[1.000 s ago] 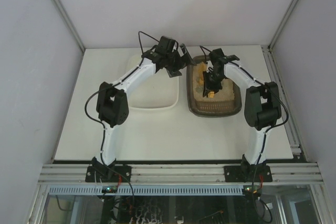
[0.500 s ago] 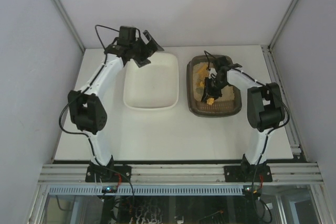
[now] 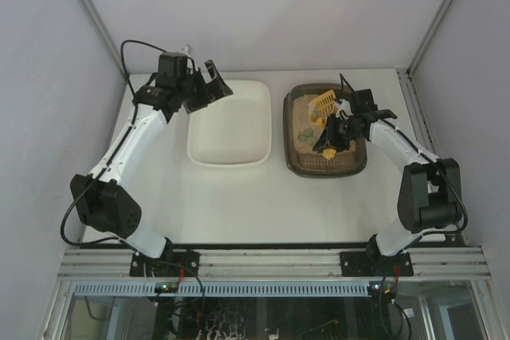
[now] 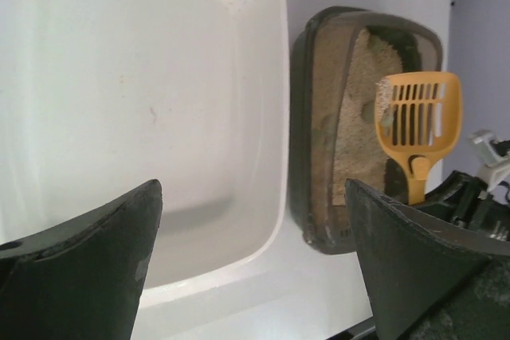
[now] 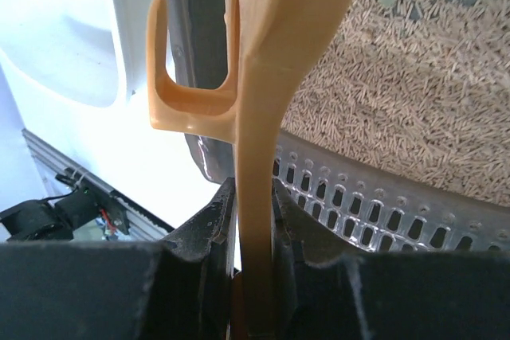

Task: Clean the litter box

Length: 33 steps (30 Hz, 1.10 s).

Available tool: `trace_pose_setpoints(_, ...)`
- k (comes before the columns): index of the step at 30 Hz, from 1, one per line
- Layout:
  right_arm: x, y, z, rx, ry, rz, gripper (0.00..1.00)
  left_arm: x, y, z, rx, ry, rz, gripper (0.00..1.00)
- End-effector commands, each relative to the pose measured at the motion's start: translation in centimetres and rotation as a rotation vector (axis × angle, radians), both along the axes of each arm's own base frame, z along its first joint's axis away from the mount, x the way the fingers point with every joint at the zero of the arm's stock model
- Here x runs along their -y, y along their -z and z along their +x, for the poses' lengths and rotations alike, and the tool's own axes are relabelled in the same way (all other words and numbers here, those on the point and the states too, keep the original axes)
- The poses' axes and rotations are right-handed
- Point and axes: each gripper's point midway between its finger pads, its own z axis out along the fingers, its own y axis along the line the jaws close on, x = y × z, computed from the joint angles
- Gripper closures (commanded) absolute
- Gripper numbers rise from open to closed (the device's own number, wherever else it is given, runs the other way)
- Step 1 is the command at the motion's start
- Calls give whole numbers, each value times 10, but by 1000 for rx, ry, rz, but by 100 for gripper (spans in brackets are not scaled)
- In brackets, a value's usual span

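Right hand [image 3: 340, 122] pinches scoop [image 3: 323, 103] over litter box [image 3: 325, 170], left hand [image 3: 211, 85] spread; a jerky nine-o'clock swing could fling litter [image 5: 414, 85] onto the desk [image 3: 239, 205].

Litter box [image 3: 321, 171]: dark brown rounded-rectangular tray, upright and level, right of centre in the overhead view. Beige litter inside, unevenly spread, floor partly bare.

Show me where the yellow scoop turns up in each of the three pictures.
Top external: the yellow scoop sits right of centre, over the litter box.
Left wrist: yellow scoop at the right, slotted head over the litter box.
Right wrist: its handle runs down the middle into the right gripper.
Shared landmark: the dark brown litter box.
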Motion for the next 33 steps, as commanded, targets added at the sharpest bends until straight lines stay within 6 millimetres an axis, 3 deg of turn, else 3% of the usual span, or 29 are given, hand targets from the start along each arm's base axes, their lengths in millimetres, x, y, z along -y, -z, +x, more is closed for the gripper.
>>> trace_pose_setpoints(1, -13, -18, -7, 50, -5, 138, 100, -28, -15, -18, 112, 20, 160, 0)
trace_pose_setpoints(7, -17, -25, -25, 221, 1, 266, 100, -65, -3, -38, 194, 7, 349, 0)
trace_pose_setpoints(14, -22, -29, -30, 414, -25, 391, 100, -86, 25, -55, 141, 70, 486, 1)
trace_pose_setpoints(19, -27, -17, -32, 472, -31, 460, 100, -102, 36, -61, 126, 41, 524, 1)
trace_pose_setpoints(26, -25, -20, -29, 628, 18, 522, 100, -113, 52, -68, 88, 23, 535, 3)
trace_pose_setpoints(33, -23, -46, -33, 711, 63, 693, 100, -113, 56, -69, 83, 21, 524, 4)
